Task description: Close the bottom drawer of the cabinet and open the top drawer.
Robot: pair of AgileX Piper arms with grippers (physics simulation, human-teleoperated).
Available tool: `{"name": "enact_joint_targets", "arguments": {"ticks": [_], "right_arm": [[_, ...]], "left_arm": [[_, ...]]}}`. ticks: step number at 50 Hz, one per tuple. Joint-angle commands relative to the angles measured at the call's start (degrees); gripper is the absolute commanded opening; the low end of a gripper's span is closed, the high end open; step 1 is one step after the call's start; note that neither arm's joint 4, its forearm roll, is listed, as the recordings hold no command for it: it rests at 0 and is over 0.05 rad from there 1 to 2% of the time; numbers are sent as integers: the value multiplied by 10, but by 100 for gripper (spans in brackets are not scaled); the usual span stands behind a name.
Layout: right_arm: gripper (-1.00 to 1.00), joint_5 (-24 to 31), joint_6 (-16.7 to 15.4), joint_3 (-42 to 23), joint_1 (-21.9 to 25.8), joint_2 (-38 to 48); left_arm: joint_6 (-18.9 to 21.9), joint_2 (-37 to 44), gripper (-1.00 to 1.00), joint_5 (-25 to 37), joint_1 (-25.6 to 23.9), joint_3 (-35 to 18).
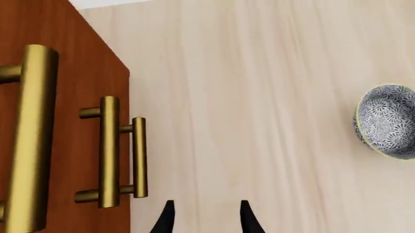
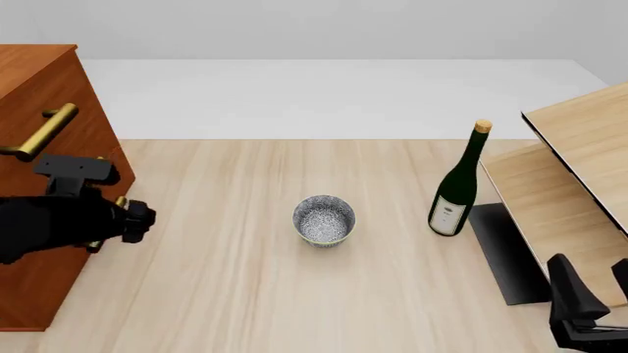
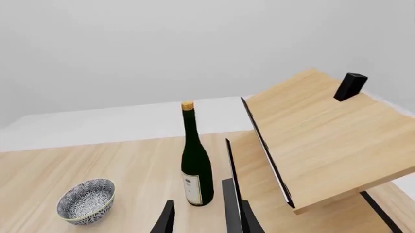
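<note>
Pale wood table [image 2: 245, 294]; left gripper [image 1: 204, 216] spread beside cabinet [image 2: 44, 81], drawers look flush. Top drawer [image 1: 39, 141] unopened; right gripper [image 3: 204, 216] spread, idle.

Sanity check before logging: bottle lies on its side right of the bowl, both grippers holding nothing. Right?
Not quite. The front view shows the bottle standing upright, not on its side, to the right of the bowl. The left gripper and right gripper do hold nothing.
</note>
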Motion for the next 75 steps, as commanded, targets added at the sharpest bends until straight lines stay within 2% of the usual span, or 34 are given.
{"name": "enact_joint_targets", "arguments": {"ticks": [1, 7, 10, 11, 14, 16, 18, 19, 21, 22, 25, 31, 36, 38, 40, 42, 43, 45, 47, 49, 50, 53, 54, 55, 59, 60, 67, 69, 75], "right_arm": [[100, 2, 4, -1, -2, -2], [100, 3, 6, 0, -3, -4], [100, 8, 6, 0, -3, -8], [100, 8, 6, 1, -3, -8], [100, 9, 6, 1, -3, -11], [100, 10, 6, 1, -2, -11], [100, 10, 5, 0, -2, -10], [100, 9, 5, 0, -2, -9], [100, 8, 5, 1, -2, -9], [100, 8, 4, 0, -2, -8], [100, 6, 4, 0, -2, -6], [100, 7, 4, 2, -2, -8], [100, 6, 3, 2, -2, -9], [100, 6, 3, 3, -2, -9], [100, 5, 3, 3, -3, -8], [100, 4, 3, 2, -3, -6], [100, 2, 3, 2, -4, -4], [100, 1, 3, 1, -3, -2], [100, 1, 3, 1, -3, -2], [100, 3, 2, 1, -2, -4], [100, 3, 3, 1, -2, -4], [100, 2, 3, 0, -3, -3], [100, 2, 2, 0, -3, -2], [100, 1, 3, 0, -4, -1], [100, -2, 2, 0, -3, 2], [100, -3, 3, 0, -4, 3], [100, -2, 5, 2, -4, 0], [100, 0, 5, 2, -3, -3], [100, 2, 5, 1, -2, -4]], "left_arm": [[-39, 34, 100, 1, -71, -53], [-41, 35, 100, 8, -85, -72], [-40, 26, 100, 23, -99, -100], [-20, 15, 100, 25, -94, -107], [81, -14, 100, 10, -71, -96], [100, -21, 100, 7, -70, -95], [153, -37, 100, -9, -65, -84], [203, -54, 100, -26, -52, -67], [248, -68, 100, -44, -56, -52], [287, -80, 100, -61, -52, -38], [349, -95, 100, -93, -51, -13], [360, -79, 100, -110, -84, -20], [392, -86, 100, -135, -106, -22], [371, -81, 100, -128, -164, -44], [406, -87, 100, -144, -152, -21], [422, -85, 100, -151, -159, -12], [437, -87, 100, -157, -155, -4], [438, -87, 100, -154, -152, -5], [462, -93, 100, -162, -131, 7], [495, -96, 100, -176, -111, 25], [526, -104, 100, -194, -94, 44], [572, -115, 100, -218, -69, 73], [605, -122, 100, -237, -55, 92], [614, -125, 100, -243, -48, 97], [626, -128, 100, -241, -36, 97], [643, -132, 100, -252, -25, 109], [679, -143, 100, -263, 3, 124], [673, -143, 100, -255, 2, 114], [690, -149, 100, -258, 26, 110]]}}
